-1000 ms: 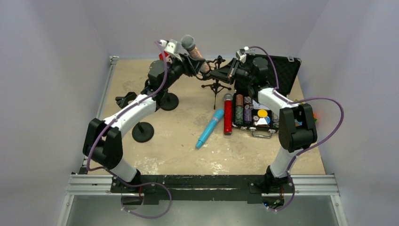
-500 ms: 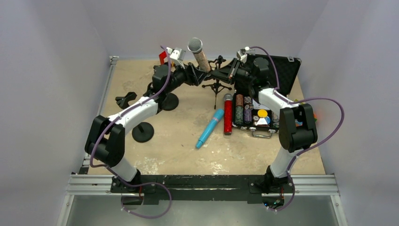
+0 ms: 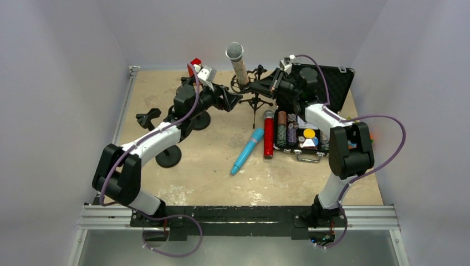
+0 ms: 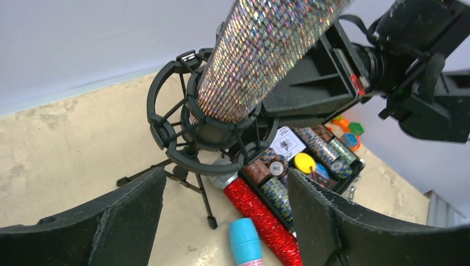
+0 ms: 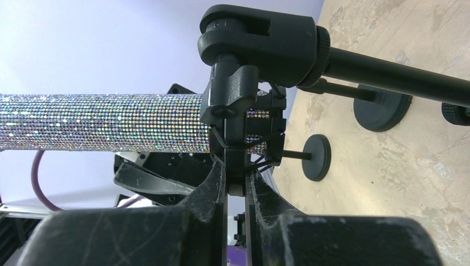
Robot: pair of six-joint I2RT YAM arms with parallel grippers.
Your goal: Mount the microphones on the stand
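Scanning from left, we note left gripper jaws spread wide, holding nothing, just beside the silver-glitter microphone seated upright in the stand. Right gripper jaws are clenched on its mount bracket. Blue marker-like tube and red-glitter microphone lie on the bench; we judge them rigid, light, best taken mid-barrel.

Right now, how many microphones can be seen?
2. The silver-glitter microphone stands in the tripod stand at the back; the light blue marker-like tube lies mid-table; the red-glitter microphone lies beside the chip case. None seems hidden.
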